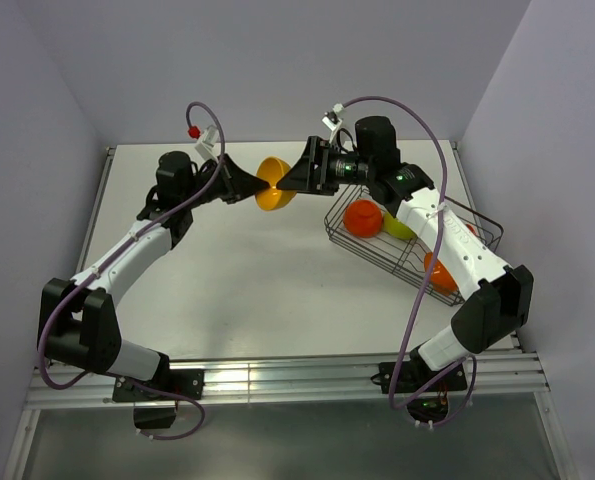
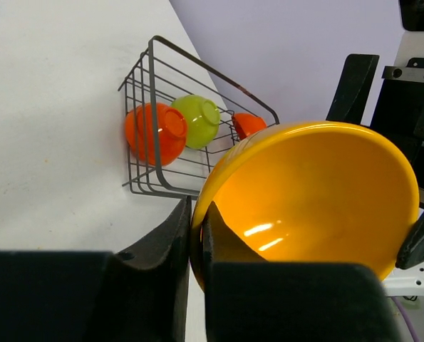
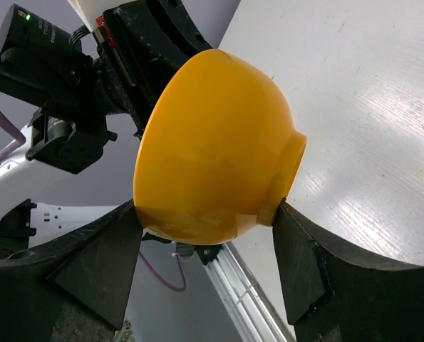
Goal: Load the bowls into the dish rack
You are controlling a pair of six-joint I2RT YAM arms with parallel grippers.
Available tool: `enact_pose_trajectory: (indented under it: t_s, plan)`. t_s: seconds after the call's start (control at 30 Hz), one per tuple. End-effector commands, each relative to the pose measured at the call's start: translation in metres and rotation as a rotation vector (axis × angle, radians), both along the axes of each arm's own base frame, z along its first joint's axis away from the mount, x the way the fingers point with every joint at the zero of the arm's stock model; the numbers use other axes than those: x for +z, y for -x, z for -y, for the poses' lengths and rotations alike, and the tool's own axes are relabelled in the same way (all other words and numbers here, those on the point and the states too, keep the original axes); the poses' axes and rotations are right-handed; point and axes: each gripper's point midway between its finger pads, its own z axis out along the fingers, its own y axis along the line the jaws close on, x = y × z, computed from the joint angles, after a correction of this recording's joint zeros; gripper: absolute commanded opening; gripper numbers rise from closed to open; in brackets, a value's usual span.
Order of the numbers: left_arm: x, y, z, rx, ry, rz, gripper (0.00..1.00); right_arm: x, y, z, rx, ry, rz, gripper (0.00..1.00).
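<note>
A yellow-orange bowl hangs in the air between both grippers, above the far middle of the table. My left gripper is shut on its rim, one finger inside and one outside. My right gripper spans the bowl from rim to foot, both fingers touching it. The dark grey wire dish rack stands at the right. It holds a red-orange bowl, a lime green bowl and two more red-orange bowls. The white bowl is out of view.
The right arm reaches over the rack. The left wrist view shows the rack and three of its four bowls beyond the held bowl. White table, walls at the back and sides, a metal rail along the near edge.
</note>
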Motion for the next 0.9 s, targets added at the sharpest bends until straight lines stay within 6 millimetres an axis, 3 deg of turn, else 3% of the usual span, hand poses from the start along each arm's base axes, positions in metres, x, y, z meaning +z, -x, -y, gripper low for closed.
enact_pose_trajectory:
  t_s: [0.0, 0.13, 0.17, 0.23, 0.47, 0.67, 0.73, 0.87]
  plan:
    - [0.03, 0.004, 0.009, -0.028, -0.003, 0.101, 0.15, 0.017, 0.005, -0.005, 0.045, -0.019, 0.069, 0.0]
    - [0.025, 0.005, 0.008, -0.033, -0.031, 0.103, 0.37, 0.019, 0.005, 0.005, 0.02, 0.008, 0.096, 0.0]
    - [0.025, 0.005, 0.008, -0.032, -0.036, 0.101, 0.47, 0.021, 0.004, 0.01, 0.011, 0.012, 0.111, 0.0]
    - [0.023, 0.005, 0.006, -0.025, -0.049, 0.099, 0.55, 0.019, 0.004, 0.016, -0.002, 0.022, 0.111, 0.0]
    - [0.025, -0.003, -0.003, 0.014, -0.09, 0.09, 0.99, 0.016, 0.002, 0.052, -0.118, 0.103, 0.149, 0.0]
    - [0.021, -0.024, -0.027, 0.141, -0.178, 0.076, 1.0, -0.005, -0.006, 0.117, -0.38, 0.239, 0.128, 0.0]
    - [0.021, -0.029, -0.033, 0.163, -0.202, 0.082, 1.0, -0.017, -0.01, 0.146, -0.514, 0.341, 0.113, 0.0]
    - [0.021, -0.033, -0.043, 0.184, -0.214, 0.084, 0.99, -0.034, -0.01, 0.187, -0.669, 0.52, 0.078, 0.0]
